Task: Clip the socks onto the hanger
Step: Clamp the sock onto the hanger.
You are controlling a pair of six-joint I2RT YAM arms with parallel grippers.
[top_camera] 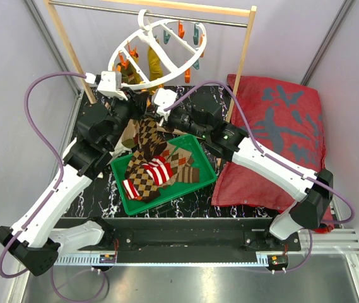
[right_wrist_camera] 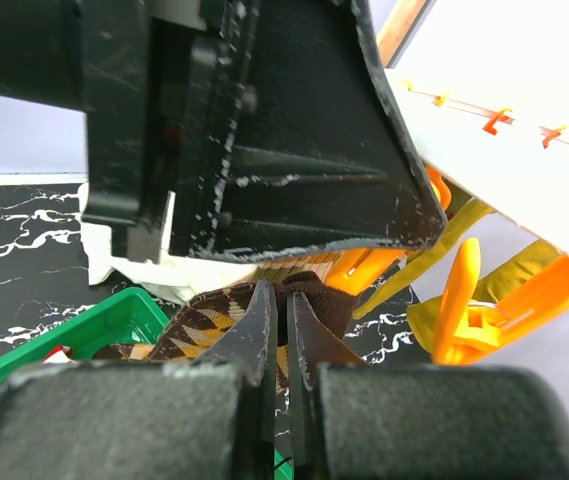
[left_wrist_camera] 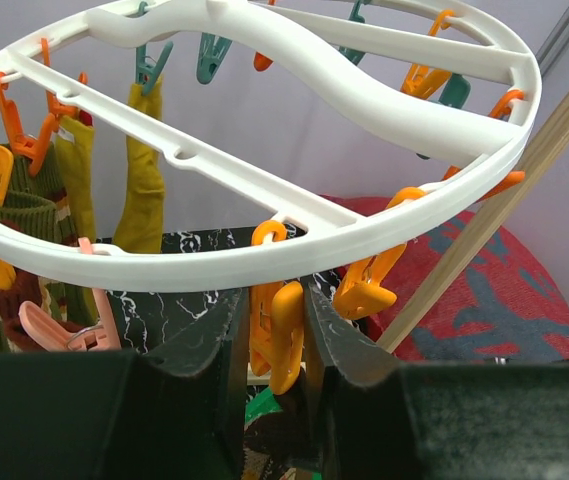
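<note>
**A:** Socks (top_camera: 160,169) status? We saw most of the pile in the green tray (top_camera: 117,184) on the counter (top_camera: 100,189), unclipped.

**B:** Agreed. We counted an olive-yellow sock (left_wrist_camera: 144,170) and a couple more at the left rim already hanging from the hanger (left_wrist_camera: 164,262), which hung off the rod (top_camera: 229,23). Early days, by our read.

**A:** Grippers?

**B:** Left gripper (left_wrist_camera: 270,320) was pinching an orange clip (left_wrist_camera: 282,340) under the near rim. We judged it was squeezing the clip open, but couldn't see the clip's mouth.

**A:** Right?

**B:** Right gripper (right_wrist_camera: 280,300) was pressed together on the argyle sock (right_wrist_camera: 202,325), lifted above the tray and close by the clips. We saw no clip on it yet.

**A:** So what was left: feed that one in, then work through the tray.
</note>
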